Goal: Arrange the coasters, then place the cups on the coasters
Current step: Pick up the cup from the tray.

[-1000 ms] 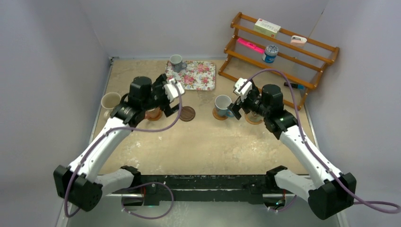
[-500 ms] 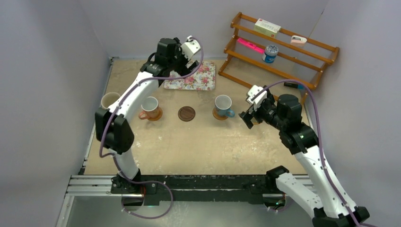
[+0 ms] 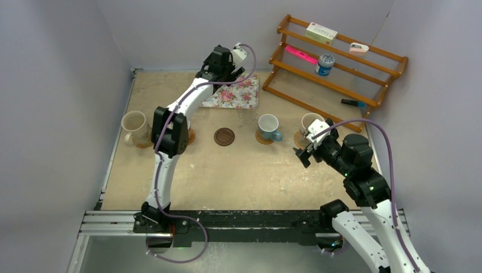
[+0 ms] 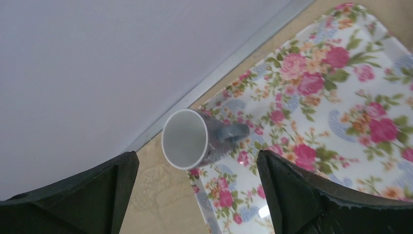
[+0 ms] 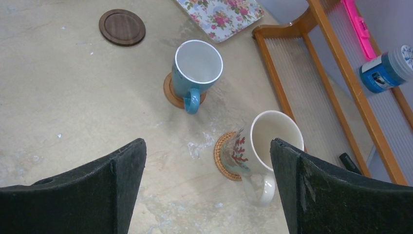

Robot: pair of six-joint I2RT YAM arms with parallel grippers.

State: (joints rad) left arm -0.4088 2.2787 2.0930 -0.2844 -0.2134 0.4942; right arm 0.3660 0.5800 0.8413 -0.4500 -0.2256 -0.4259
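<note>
between left jaws: grey-blue mug (image 4: 195, 139), rose-patterned tray (image 4: 341, 97) | between right jaws: cream red-printed mug (image 5: 263, 146), tan woven coaster (image 5: 221, 157), light-blue mug (image 5: 195, 68)

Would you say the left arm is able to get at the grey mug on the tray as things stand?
Probably yes: the left gripper hangs open above the grey mug, which stands alone at a corner of the tray, and nothing lies between them.
</note>
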